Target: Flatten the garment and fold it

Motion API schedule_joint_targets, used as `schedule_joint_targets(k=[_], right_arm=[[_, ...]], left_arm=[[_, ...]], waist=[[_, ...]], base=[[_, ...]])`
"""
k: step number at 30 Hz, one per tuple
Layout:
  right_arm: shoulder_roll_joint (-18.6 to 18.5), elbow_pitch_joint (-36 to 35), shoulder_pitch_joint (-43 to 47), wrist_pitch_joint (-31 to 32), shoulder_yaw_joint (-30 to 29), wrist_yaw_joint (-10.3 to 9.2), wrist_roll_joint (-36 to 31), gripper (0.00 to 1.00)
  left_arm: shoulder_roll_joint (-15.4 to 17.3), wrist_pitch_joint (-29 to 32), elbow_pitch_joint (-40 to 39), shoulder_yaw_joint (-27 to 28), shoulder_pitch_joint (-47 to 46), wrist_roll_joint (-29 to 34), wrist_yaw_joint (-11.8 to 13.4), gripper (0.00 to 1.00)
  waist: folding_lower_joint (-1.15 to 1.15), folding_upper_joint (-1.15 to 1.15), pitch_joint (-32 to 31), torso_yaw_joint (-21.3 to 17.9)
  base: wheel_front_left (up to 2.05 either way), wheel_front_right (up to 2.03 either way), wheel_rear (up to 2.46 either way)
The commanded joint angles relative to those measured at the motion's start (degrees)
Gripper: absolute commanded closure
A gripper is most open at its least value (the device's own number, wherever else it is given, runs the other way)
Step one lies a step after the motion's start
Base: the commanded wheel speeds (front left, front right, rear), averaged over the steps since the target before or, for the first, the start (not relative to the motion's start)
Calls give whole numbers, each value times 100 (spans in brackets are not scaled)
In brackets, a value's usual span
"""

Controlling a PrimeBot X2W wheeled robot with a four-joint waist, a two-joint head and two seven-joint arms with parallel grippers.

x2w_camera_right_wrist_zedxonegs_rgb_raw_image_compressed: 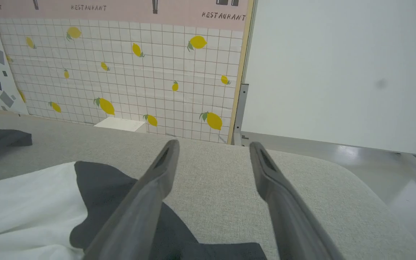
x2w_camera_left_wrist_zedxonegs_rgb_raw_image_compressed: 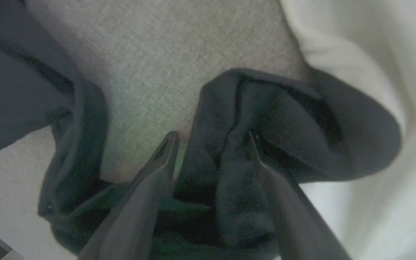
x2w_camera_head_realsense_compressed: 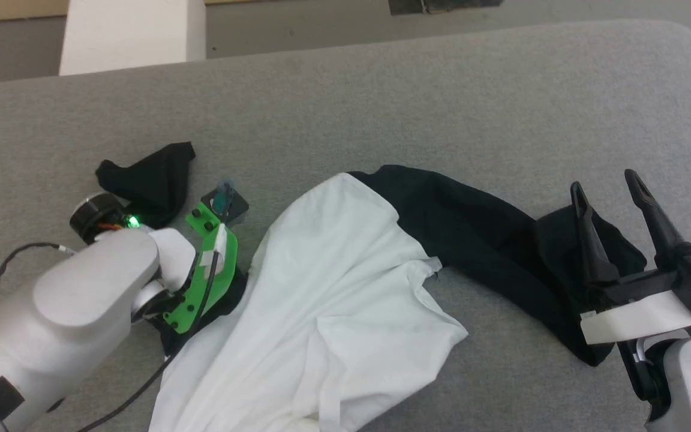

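Two end effectors, both spread, neither gripping anything. The garment (x2w_camera_head_realsense_compressed: 333, 312) lies crumpled on the counter (x2w_camera_head_realsense_compressed: 441, 90), with its white body (x2w_camera_head_realsense_compressed: 345, 240) bunched and creased.

- Left sleeve (x2w_camera_head_realsense_compressed: 153, 177): in a heap just left of the body.
- Right sleeve (x2w_camera_head_realsense_compressed: 471, 234): trails out to the right of the body.
- Left end effector (x2w_camera_left_wrist_zedxonegs_rgb_raw_image_compressed: 211, 144): down at the body's left edge, fingers astride a ridge of black sleeve cloth, not closed on it.
- Right end effector (x2w_camera_head_realsense_compressed: 609, 189): over the right sleeve's far end, well right of the body, empty.

Judgement: the step is to take both sleeves and draw them out.
- Close the left on the black ridge alone; the white cloth lies just beside it and should stay out of the pinch.
- The right probably needs to drop onto the sleeve end before closing.
- Pull both away from the body, low and evenly, so the body spreads rather than lifts.
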Motion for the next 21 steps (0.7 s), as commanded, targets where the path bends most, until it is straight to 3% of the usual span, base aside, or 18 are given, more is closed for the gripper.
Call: schedule_joint_targets(k=[1, 2, 3, 4, 7, 11, 17, 21], right_arm=[[35, 21, -107, -28, -2, -8, -16, 0], [37, 34, -118, -28, -8, -8, -19, 0], [36, 44, -122, -28, -15, -8, -21, 0], [35, 55, -120, -28, -33, -8, -25, 0], [30, 81, -118, -28, -59, -8, -31, 0], [-97, 87, -174, -28, -50, -8, -40, 0], [-562, 20, -549, -28, -85, -8, -46, 0], [-1085, 170, -1063, 298, 316, -8, 178, 0]], left_arm=[[-10, 48, 0, -23, 194, 47, -18, 0], [0, 110, -16, -24, 281, 57, -18, 0], [16, 158, -60, -24, 341, 87, -18, 15], [40, 224, -126, -25, 410, 119, -19, 100], [143, 71, -239, -25, 408, 73, -19, 100], [310, -608, -276, -18, 205, -114, -19, 100], [501, -1507, -69, 337, 17, -515, -19, 100], [527, -1935, -116, 566, 86, -717, 3, 100]], waist=[[0, 0, 179, -160], [0, 0, 184, -159], [0, 0, 185, -149], [0, 0, 177, -120], [0, 0, 113, -8], [0, 0, -55, 220], [0, 0, -243, 693], [0, 0, -280, 954]], base=[[0, 0, 0], [0, 0, 0], [0, 0, 0], [0, 0, 0], [0, 0, 0], [0, 0, 0], [0, 0, 0], [0, 0, 0]])
